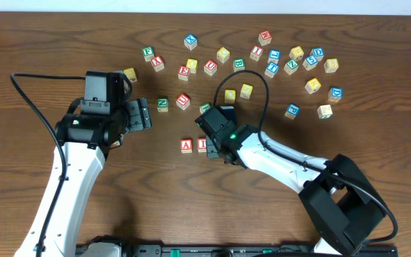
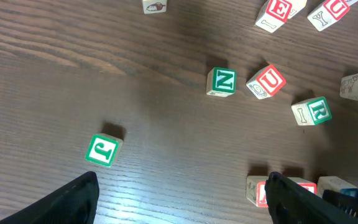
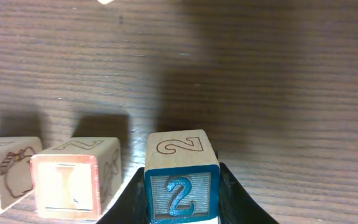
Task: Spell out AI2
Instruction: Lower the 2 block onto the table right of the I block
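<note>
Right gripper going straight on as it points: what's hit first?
Probably the brown wooden table, under the small wooden cube with a blue 2 that the right gripper holds; remaining gap unclear.

The overhead camera looks straight down on the whole table [image 1: 34, 43]. The left wrist camera looks down from mid height, sharing the green N cube [image 2: 221, 81] with it. The right wrist camera sits low, close behind the 2 cube [image 3: 180, 186], beside the I cube [image 3: 64, 182].
</note>
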